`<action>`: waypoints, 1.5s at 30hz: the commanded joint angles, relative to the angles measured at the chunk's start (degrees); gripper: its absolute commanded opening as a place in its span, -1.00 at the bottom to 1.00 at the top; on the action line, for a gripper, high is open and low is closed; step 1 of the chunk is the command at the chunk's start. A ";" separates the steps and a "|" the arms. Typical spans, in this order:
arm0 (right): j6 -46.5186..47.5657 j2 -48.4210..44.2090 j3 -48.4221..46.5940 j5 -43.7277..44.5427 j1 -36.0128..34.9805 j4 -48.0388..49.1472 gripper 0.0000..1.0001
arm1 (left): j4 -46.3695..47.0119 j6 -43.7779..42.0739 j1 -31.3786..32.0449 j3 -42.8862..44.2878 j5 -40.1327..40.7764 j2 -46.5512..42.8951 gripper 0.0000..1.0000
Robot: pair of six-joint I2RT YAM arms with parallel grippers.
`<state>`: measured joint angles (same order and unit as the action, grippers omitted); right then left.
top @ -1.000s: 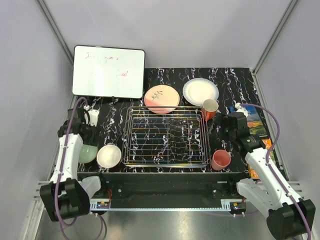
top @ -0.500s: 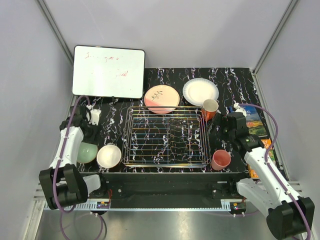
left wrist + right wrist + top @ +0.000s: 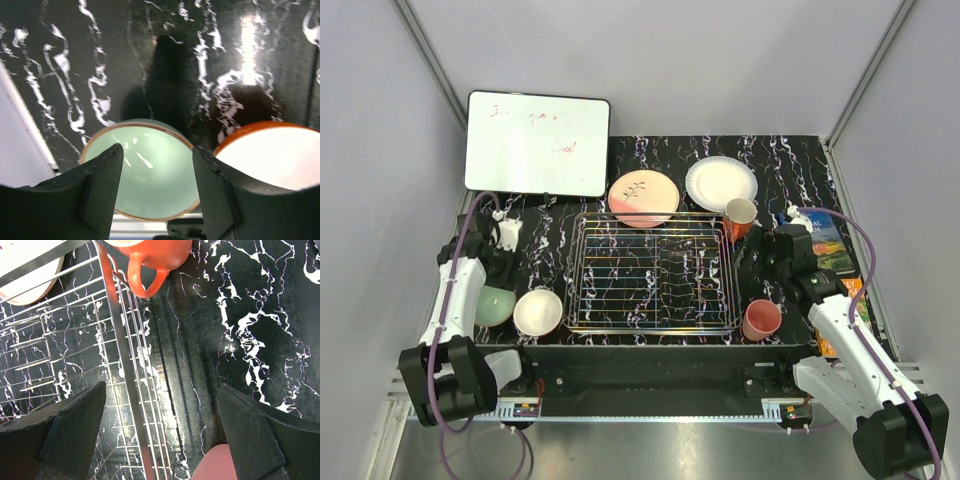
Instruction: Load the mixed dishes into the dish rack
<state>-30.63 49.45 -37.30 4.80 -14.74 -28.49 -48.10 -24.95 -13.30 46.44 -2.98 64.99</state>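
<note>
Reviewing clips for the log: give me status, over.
Left gripper open over pale green bowl, not gripping. Right gripper open, empty, over dish rack edge. Rack holds no dishes. Orange-rimmed white bowl close beside green bowl.

A whiteboard (image 3: 538,144) is seen at the far left corner of a black table top (image 3: 660,155) veined with white; whether it lies flat or leans cannot be told. Faint dark and red handwriting is carried on it, too small to be read. Colourful books (image 3: 833,243) are placed at the table's right edge, partly covered. The table is enclosed by pale grey panels (image 3: 670,60), joined at the far corners by aluminium profiles (image 3: 428,58). A metal rail (image 3: 650,410) is fixed along the near edge, with brushed sheet metal (image 3: 650,455) beyond it.
</note>
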 commanded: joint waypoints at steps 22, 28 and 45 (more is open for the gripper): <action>0.40 -1.37 0.82 -1.63 -0.37 2.65 0.99 | 3.18 1.39 1.35 -0.99 0.87 8.66 -0.06; 0.40 -1.38 1.00 -1.72 -0.46 3.00 0.99 | 7.66 2.53 1.35 -1.61 2.28 10.85 -0.45; 0.49 -1.81 1.18 -1.46 -0.46 3.09 0.86 | 3.64 9.64 2.83 12.95 -5.00 13.86 -1.00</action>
<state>-30.65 48.73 -36.29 3.44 -14.74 -27.59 -41.28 -18.94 -11.79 51.86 -0.47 81.12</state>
